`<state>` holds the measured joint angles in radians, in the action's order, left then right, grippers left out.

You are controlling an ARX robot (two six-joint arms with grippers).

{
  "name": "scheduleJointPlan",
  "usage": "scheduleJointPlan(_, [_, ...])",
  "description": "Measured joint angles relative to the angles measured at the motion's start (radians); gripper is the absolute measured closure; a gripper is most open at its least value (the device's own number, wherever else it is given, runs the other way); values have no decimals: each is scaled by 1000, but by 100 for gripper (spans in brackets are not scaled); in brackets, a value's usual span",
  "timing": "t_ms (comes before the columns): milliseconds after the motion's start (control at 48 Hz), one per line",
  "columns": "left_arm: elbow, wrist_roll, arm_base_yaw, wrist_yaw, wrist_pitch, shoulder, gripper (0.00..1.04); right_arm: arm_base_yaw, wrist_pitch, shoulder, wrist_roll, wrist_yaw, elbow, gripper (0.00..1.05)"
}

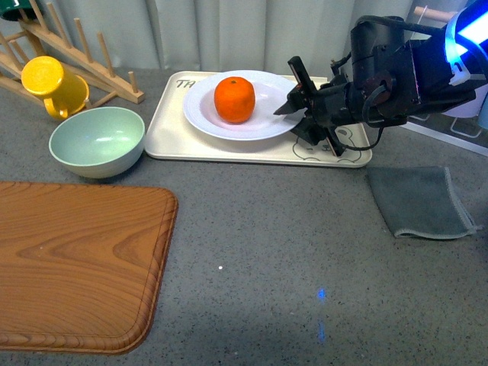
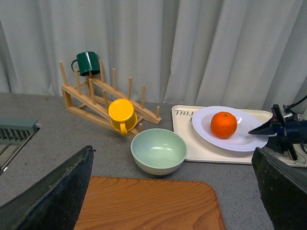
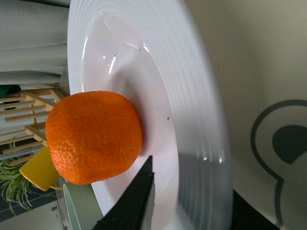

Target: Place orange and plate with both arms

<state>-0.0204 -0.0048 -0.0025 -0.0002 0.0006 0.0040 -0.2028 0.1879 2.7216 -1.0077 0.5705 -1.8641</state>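
The orange (image 1: 234, 99) sits in the middle of the white ridged plate (image 1: 200, 107), which rests on a beige tray (image 1: 164, 139). My right gripper (image 1: 293, 118) is open at the plate's right rim. In the right wrist view (image 3: 192, 206) one finger (image 3: 134, 201) lies over the plate near the orange (image 3: 93, 136) and the other lies beyond the rim (image 3: 201, 96). My left gripper (image 2: 168, 191) is open and empty, held above the wooden board, and is out of the front view. The left wrist view shows the orange (image 2: 223, 124) and plate (image 2: 204, 125) far off.
A pale green bowl (image 1: 97, 141) stands left of the tray. A yellow mug (image 1: 53, 85) leans on a wooden rack (image 1: 84, 57), which also holds a green mug (image 2: 87, 62). A wooden cutting board (image 1: 69, 267) lies front left. A grey cloth (image 1: 423, 202) lies at the right.
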Motion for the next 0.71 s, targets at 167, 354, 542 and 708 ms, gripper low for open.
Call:
scheduleJointPlan(167, [0,0,0,0,0,0,6,3,52,-28,1,4,71,51])
scheduleJointPlan(354, [0,0,0,0,0,0,6,14,115,-100,-7,1,185,26])
scheduleJointPlan(542, [0,0,0,0,0,0,6,14,132,-264,66,-69,359,8])
scheduleJointPlan(708, [0,0,0,0,0,0,6,-14,127,-434,285,-204,539,9])
